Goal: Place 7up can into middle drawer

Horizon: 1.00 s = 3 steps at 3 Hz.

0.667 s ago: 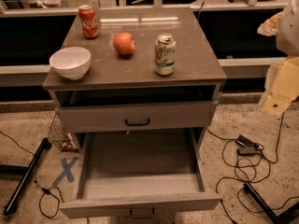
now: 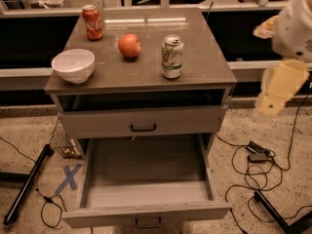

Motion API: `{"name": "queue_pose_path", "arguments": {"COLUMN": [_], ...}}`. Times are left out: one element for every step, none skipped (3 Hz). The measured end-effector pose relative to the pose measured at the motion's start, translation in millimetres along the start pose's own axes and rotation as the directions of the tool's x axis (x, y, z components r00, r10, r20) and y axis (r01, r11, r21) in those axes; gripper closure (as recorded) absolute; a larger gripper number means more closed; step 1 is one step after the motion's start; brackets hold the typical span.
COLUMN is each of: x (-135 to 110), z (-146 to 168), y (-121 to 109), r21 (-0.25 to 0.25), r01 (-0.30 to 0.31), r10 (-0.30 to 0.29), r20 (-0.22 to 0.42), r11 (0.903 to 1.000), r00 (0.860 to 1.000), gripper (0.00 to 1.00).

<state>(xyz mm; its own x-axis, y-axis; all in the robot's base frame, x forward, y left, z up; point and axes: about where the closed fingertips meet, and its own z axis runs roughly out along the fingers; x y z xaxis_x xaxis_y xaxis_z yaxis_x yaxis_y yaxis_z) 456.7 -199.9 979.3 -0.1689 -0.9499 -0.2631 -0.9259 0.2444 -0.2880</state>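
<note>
Camera view: the 7up can (image 2: 172,56) is judged light and slick, best gripped mid-body; whether the claw (image 2: 278,92), off right, is open cannot be told.

Cola can (image 2: 92,22); apple (image 2: 129,45); white bowl (image 2: 73,65)

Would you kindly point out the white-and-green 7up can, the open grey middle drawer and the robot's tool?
White-and-green 7up can (image 2: 172,57): camera view, its printed side.
Open grey middle drawer (image 2: 146,168): camera view, its bare floor.
Pale beige tool (image 2: 278,90): camera view, its body, hanging right of the grey cabinet (image 2: 139,74).
</note>
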Motion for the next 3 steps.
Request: {"name": "queue_pose_path", "arguments": {"x": [-42,-83,-81], "z": [42,83,81], "y": [-44,-112,-110], "r21": [0.004,0.049,0.047], "r01": [0.070,0.092,0.090], "r10": [-0.070,-0.102,-0.099], "r20": [0.135,0.271,0.266], "r11": [0.9975,0.9946,0.9948], "r00": [0.988,0.957,0.959], "gripper": [0.00,0.00,0.00]}}
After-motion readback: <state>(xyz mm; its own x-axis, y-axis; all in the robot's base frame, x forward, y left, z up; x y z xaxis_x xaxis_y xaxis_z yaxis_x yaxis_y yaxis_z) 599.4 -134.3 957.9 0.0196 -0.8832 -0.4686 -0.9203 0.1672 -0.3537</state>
